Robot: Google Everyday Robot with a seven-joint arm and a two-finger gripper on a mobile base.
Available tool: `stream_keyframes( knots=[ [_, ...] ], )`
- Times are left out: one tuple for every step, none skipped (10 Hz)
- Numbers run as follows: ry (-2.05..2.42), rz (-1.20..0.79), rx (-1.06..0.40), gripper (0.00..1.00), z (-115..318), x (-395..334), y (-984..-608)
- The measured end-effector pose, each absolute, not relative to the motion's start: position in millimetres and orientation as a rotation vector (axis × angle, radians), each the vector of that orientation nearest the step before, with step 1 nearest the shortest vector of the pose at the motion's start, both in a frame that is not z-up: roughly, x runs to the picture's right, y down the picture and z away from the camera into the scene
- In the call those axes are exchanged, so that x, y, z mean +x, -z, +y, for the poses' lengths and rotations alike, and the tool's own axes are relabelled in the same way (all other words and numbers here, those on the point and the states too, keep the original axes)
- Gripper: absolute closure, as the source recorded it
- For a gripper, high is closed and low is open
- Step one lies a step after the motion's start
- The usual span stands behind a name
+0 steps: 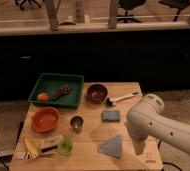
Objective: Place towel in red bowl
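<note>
Wooden surface [90, 136] with robot arm [160, 125] over its right front corner; towel not in bowl.

The white arm enters from the right and bends down over the surface. The gripper [138, 148] hangs at its end, just to the right of the towel [112, 146]; its jaws stand wide and hold nothing. A green tray [77, 79] sits at the rear left, with an orange fruit [42, 96] in its near left corner. The red bowl [45, 119] stands in front of the tray at the left side, well apart from the towel. The towel, grey-blue and roughly triangular, lies flat at front centre-right. A dark bowl [97, 92] stands just right of the tray. A blue-grey pad [110, 116] lies between the dark bowl and the towel. A small metal cup [77, 122] stands between the red bowl and the pad.
</note>
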State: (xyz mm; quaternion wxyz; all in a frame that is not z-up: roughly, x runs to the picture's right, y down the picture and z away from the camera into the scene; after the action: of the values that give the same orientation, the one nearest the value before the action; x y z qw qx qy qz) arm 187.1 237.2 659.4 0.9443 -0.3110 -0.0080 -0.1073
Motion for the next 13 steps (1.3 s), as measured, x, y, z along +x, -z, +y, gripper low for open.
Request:
stream_keyframes(
  knots=[
    [0.232,-0.026,-0.634,0.2,240.6,182.1,-662.0],
    [0.239,-0.035,-0.638,0.2,246.7,177.6,-663.4],
    [0.248,-0.045,-0.64,0.2,252.9,169.4,-665.2],
    [0.263,-0.061,-0.639,0.2,258.2,157.8,-666.7],
    [0.269,-0.063,-0.644,0.2,262.3,157.0,-667.4],
    [0.278,-0.067,-0.646,0.2,266.4,156.6,-669.6],
    [0.284,-0.078,-0.649,0.2,269.7,151.8,-671.5],
    [0.287,-0.084,-0.647,0.2,270.7,149.0,-672.6],
    [0.285,-0.093,-0.649,0.2,273.8,144.8,-675.4],
    [0.291,-0.098,-0.65,0.2,277.4,140.4,-680.0],
    [0.293,-0.105,-0.653,0.2,280.7,139.2,-683.2],
    [0.295,-0.109,-0.657,0.2,284.4,140.6,-686.4],
    [0.302,-0.114,-0.658,0.2,287.3,139.7,-690.6]
  ],
)
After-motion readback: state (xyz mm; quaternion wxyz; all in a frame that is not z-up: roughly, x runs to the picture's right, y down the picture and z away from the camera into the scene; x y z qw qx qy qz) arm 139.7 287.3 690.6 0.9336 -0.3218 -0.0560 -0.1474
